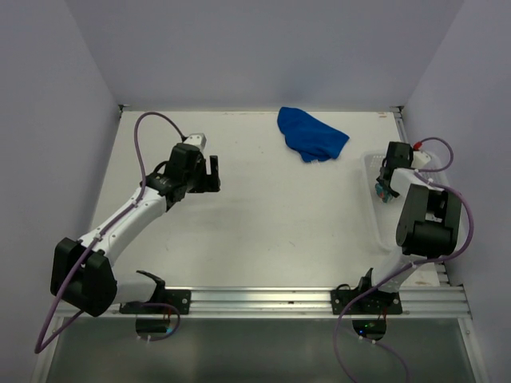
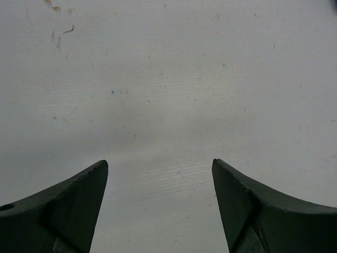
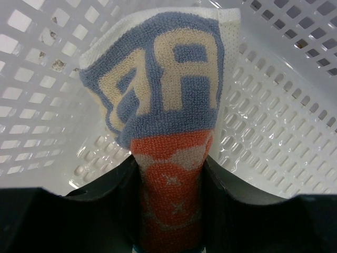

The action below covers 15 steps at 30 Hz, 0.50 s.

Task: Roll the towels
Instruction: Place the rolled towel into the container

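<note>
The patterned towel [image 3: 168, 100] (orange below, grey-blue and white block letters above) stands pinched between the jaws of my right gripper [image 3: 169, 179], inside the white mesh basket [image 3: 279, 110] at the table's right edge. That arm is folded tight, elbow high, wrist dipping into the basket. The blue towel [image 1: 311, 134] lies crumpled near the far edge of the table [image 1: 271, 231], well apart from both arms. My left arm reaches forward over the left half, the left gripper [image 2: 160, 174] spread wide above bare surface, holding nothing.
</note>
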Motion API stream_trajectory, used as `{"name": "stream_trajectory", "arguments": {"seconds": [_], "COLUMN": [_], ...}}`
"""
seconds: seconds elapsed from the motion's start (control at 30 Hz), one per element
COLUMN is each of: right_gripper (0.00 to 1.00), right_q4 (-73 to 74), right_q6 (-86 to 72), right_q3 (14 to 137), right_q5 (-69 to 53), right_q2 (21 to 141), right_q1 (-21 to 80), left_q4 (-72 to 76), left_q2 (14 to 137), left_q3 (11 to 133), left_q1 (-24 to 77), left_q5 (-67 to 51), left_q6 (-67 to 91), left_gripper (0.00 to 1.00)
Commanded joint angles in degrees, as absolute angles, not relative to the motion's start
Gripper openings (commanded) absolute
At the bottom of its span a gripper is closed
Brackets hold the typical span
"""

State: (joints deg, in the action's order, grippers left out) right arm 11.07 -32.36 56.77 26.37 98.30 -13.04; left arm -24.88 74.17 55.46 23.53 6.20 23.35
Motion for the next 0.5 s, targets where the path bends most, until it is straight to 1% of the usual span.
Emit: {"name": "stream_trajectory", "arguments": {"seconds": [0.0,0.07,0.1,0.2,0.47], "right_gripper": [0.44,0.47,0.51,0.57,0.68], "right_q4": [10.19,11.59,11.69,13.09,15.99], "right_q6": [-33.66,-33.58,-33.49,-33.05,-31.82], "right_q3": [58.45,59.06,59.15,59.94,62.22], "right_q5": [25.32,25.31,24.96,24.26,22.85], "right_q2": [99.14,98.7,98.35,97.47,96.24], "right_q1": [-13.18,-13.18,-13.18,-13.18,-13.18], "left_q4": [-23.2,-23.12,-23.12,-23.03,-22.85], "left_q2": [74.44,74.36,74.36,74.36,73.74], "left_q3": [56.25,56.25,56.34,56.16,55.81], "left_q1": [22.85,22.76,22.68,22.59,22.32], "left_q5": [4.66,4.22,3.96,2.64,1.5], "left_q6": [22.59,22.59,22.59,22.59,22.76], "left_gripper": [0.84,0.84,0.84,0.84,0.85]}}
